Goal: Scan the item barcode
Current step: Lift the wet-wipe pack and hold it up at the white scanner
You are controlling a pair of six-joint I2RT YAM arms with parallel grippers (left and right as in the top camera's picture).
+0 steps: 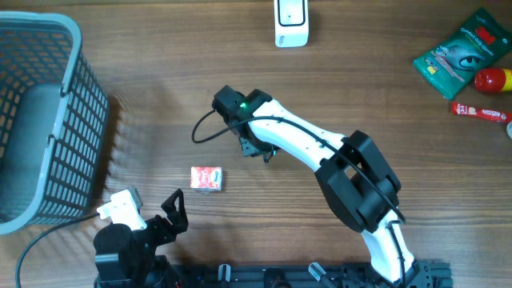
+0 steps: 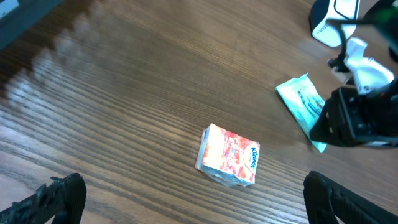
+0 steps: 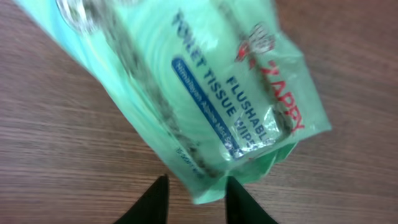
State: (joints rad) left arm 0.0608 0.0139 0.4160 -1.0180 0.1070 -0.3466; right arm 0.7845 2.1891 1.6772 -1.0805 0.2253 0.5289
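Right gripper (image 3: pixel 197 180): fingers part-way in, one each side of the bottom edge of the wipes pack (image 3: pixel 205 93). Can't tell if it's actually clamped or just straddling.

The pack is soft mint-green plastic, glossy and wrinkled. It has a blue label band, dark print reading "TOILET TISSUE FLUSHABLE WIPES", and red brand lettering at one corner. Printed face is toward the wrist camera, and the pack runs diagonally away from the fingers over the wooden counter (image 1: pixel 160 80).

White scanner (image 1: pixel 290 22) is well beyond the right gripper, at the counter's far edge.

Left gripper (image 2: pixel 191 186): fingers wide apart, nothing between them. A small red-orange box (image 2: pixel 228 155) lies on the counter just ahead of it.
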